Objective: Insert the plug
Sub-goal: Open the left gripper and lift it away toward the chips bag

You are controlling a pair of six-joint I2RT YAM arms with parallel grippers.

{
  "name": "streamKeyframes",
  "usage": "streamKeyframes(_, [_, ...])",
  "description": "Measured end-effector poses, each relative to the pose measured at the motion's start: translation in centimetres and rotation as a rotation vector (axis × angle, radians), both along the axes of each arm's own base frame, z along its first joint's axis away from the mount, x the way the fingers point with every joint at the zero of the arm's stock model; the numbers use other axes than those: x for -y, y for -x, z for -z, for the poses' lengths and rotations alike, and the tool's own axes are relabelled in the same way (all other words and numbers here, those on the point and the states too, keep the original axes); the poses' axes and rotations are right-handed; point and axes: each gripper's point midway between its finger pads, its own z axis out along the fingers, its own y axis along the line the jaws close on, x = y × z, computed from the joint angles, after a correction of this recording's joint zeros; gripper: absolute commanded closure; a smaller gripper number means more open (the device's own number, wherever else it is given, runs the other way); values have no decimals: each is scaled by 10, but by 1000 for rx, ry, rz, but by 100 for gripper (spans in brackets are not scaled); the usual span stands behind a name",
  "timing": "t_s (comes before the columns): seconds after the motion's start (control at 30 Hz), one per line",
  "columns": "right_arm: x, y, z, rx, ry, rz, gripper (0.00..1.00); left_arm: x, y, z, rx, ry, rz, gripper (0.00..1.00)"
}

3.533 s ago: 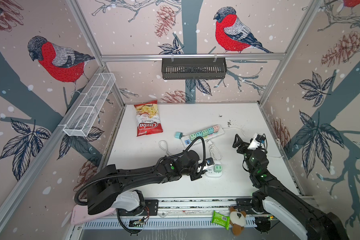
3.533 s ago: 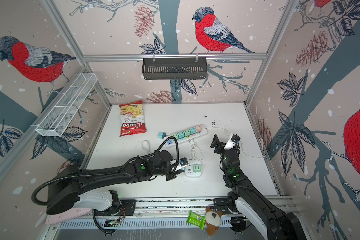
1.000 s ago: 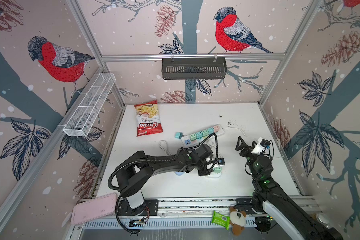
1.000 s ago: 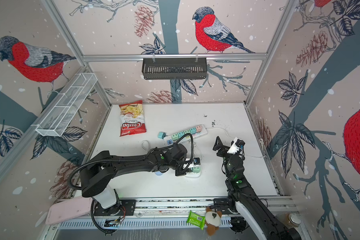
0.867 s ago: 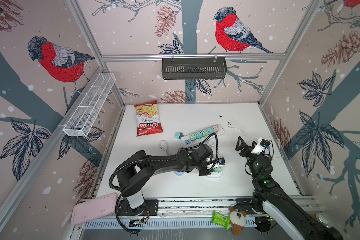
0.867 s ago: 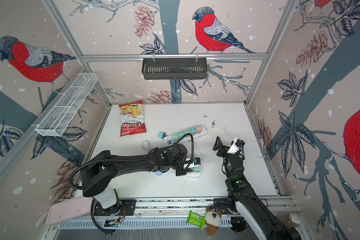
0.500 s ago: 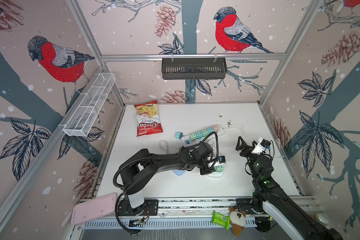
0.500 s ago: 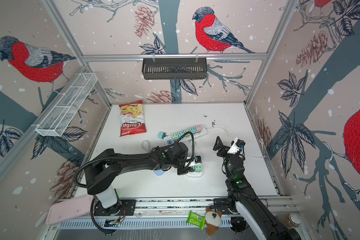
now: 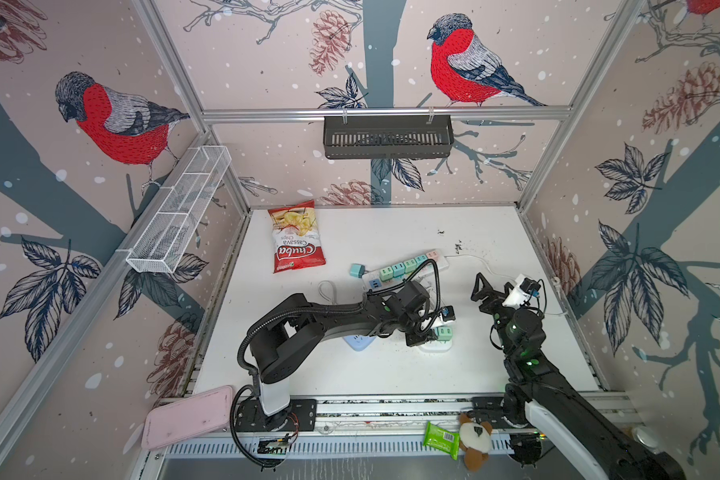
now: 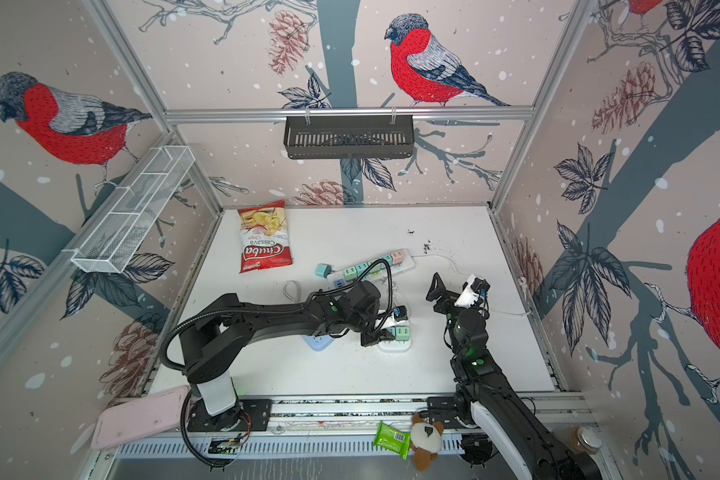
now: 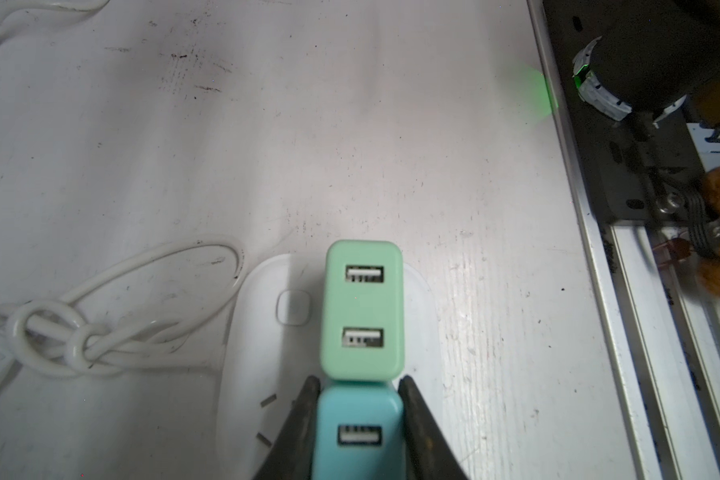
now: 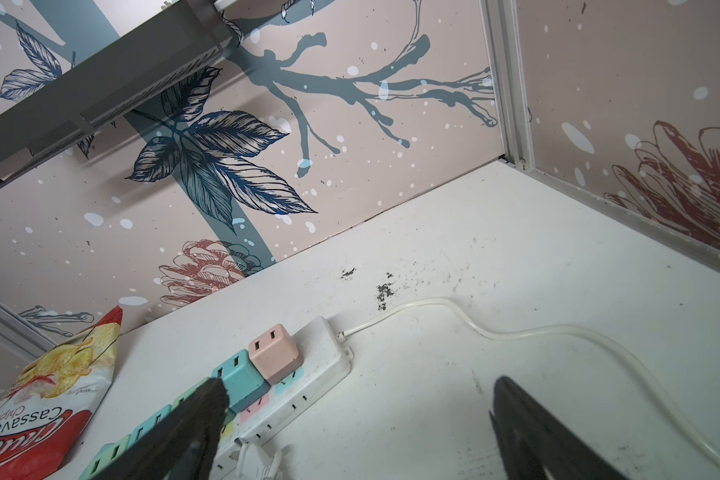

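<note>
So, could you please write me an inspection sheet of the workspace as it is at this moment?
Surface: white table, scuffed, with dark specks.
Job's things: teal plug and green plug stand side by side on the small white strip; how deep the teal one sits cannot be told.
Clutter: chips bag; long strip carrying a row of coloured plugs; loose cube beside its end.
Grippers: left gripper flanks the teal plug, grip cannot be told; right gripper open, empty.
Cables: knotted white cable beside the small white strip; supply cable of the long strip lies loose.
Surroundings: black basket, wire shelf, plush toy at the front rail.
</note>
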Motion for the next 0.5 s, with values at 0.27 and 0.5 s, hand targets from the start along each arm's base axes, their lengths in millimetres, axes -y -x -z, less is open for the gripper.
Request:
streamKeyframes(0.27, [1,0,0,0,-14,1,0,-37,-18,-64,130,99,-145,1])
streamKeyframes(0.5, [-3,-2,3,-15,-10,-20,0,-134,-40,-124,260,397,-474,1])
